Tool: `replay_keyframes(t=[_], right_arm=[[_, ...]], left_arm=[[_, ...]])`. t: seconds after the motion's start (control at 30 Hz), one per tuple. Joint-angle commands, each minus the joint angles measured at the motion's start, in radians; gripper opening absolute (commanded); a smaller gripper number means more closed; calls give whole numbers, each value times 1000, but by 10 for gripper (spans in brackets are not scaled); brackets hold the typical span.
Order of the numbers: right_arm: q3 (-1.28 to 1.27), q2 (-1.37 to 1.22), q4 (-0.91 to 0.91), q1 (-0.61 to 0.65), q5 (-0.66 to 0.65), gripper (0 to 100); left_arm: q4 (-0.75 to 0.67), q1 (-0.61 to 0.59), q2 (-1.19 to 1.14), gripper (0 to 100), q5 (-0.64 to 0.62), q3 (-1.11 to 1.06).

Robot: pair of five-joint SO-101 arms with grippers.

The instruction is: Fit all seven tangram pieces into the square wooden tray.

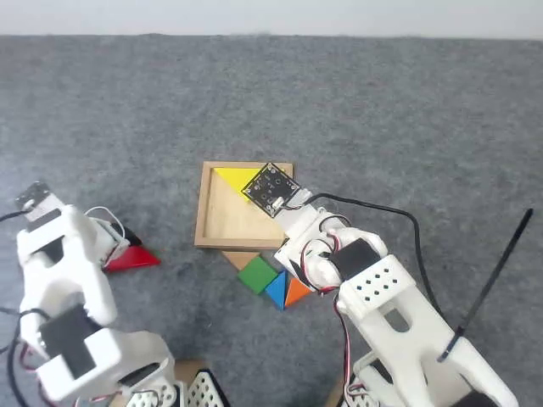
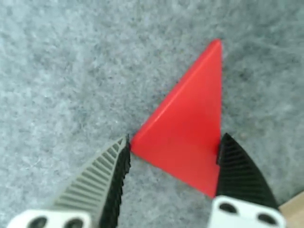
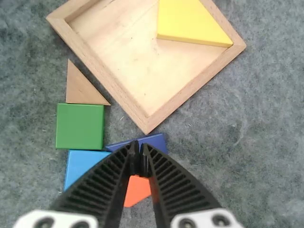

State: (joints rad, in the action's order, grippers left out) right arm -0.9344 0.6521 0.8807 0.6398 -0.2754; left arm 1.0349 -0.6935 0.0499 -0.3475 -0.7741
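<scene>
Tangram set on grey fibrous carpet point(image 1: 382, 110), items as laid out in the high view:

1. Square wooden tray point(image 1: 201, 208), pale raw timber with a raised rim, centre of the frame. It holds one piece, a large yellow triangle point(image 1: 233, 178), flat in its upper corner.
2. Loose cluster just below the tray's lower right edge: tan wooden triangle point(image 1: 240, 257), green square point(image 1: 257, 275), blue triangle point(image 1: 277, 291), orange triangle point(image 1: 297, 291), and a dark blue piece point(image 3: 154, 141), partly hidden, touching the tray's corner.
3. Red triangle point(image 1: 131, 259), smooth and glossy, flat on the carpet at left of the frame, well apart from the tray.
4. Left gripper point(image 2: 175, 147), ribbed black fingers spread wide astride the red triangle, tips at its edges.
5. Right gripper point(image 3: 138, 151), jaws pressed together, gripping nothing, above the blue and orange pieces
</scene>
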Motion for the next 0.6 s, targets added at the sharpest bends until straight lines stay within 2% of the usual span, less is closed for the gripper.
replay_keyframes(t=[0.0, 0.17, 0.57], right_arm=[[9, 4, -18, -7, 6, 7], [9, 4, -18, -7, 6, 7], [9, 2, -16, -7, 6, 7]], left_arm=[[-11, 11, 58, 278, 3, 2], [-8, 11, 61, 226, 51, 4], [-2, 11, 61, 222, 83, 8]])
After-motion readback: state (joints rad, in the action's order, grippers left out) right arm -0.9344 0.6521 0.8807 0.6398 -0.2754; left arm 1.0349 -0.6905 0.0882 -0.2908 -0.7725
